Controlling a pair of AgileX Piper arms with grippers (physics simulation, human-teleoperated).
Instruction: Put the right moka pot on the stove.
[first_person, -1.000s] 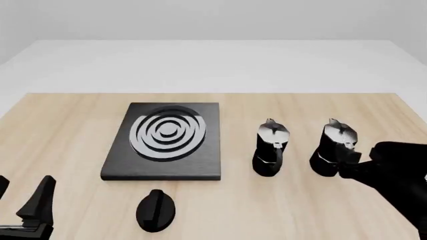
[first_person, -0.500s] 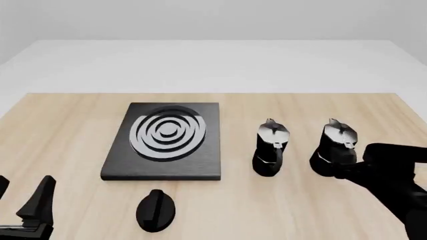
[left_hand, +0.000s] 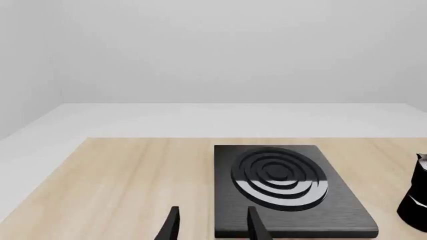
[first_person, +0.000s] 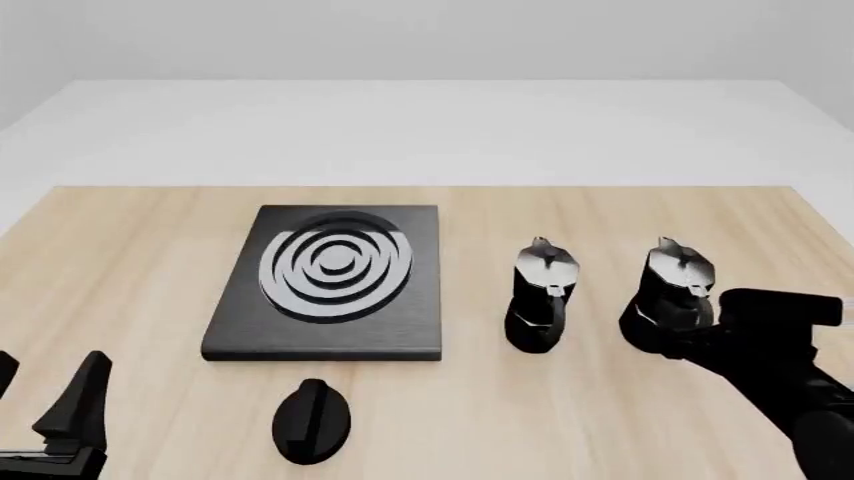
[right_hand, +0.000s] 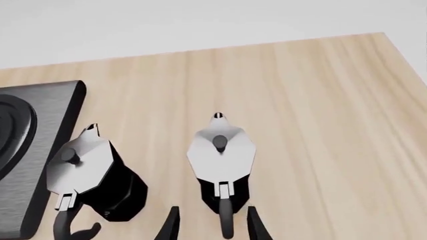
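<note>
The right moka pot stands upright on the table, black with a shiny lid, right of its look-alike, the left moka pot. The stove lies flat, left of both pots. My right gripper is open at the near side of the right pot. In the right wrist view its fingers stand on either side of the handle of the right pot, not closed on it. My left gripper is open and empty at the near left edge, with the stove ahead of it.
A small black oval knob lies on the table in front of the stove. The left moka pot stands close beside the right pot, between it and the stove. The table's right edge is near the right arm.
My right gripper has moved forward to the right pot, and its fingers now straddle the handle. The pots, the stove and the left arm have not moved.
</note>
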